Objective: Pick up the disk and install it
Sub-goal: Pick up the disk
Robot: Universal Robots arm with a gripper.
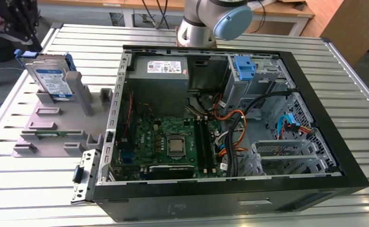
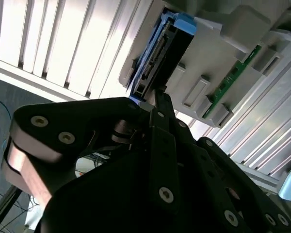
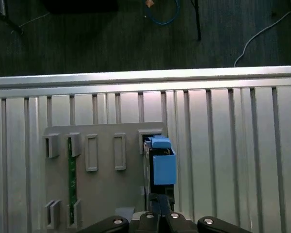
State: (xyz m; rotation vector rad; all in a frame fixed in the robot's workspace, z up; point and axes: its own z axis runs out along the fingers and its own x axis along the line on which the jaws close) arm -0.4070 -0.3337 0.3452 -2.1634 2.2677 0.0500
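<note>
The pincer [image 2: 157, 96] is closed on nothing, fingers pressed together, with its tip near the disk [image 2: 161, 51]. The disk stands on edge in a slot of the grey holder [image 1: 58, 130]. The holder lies on the table [image 1: 20, 189], at the exterior view's left of the open case [image 1: 335, 161].

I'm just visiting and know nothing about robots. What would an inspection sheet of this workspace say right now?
Surface: slatted metal table carrying an open computer case and a grey holder.
Job's things: disk stands upright in the holder, not yet installed.
Clutter: green memory stick slotted in the holder.
Grippers: gripper shut, holding nothing, close to the disk.
Cables: orange and black wires inside the case; blue cable on the floor.
Surroundings: dark floor; wooden furniture.
</note>
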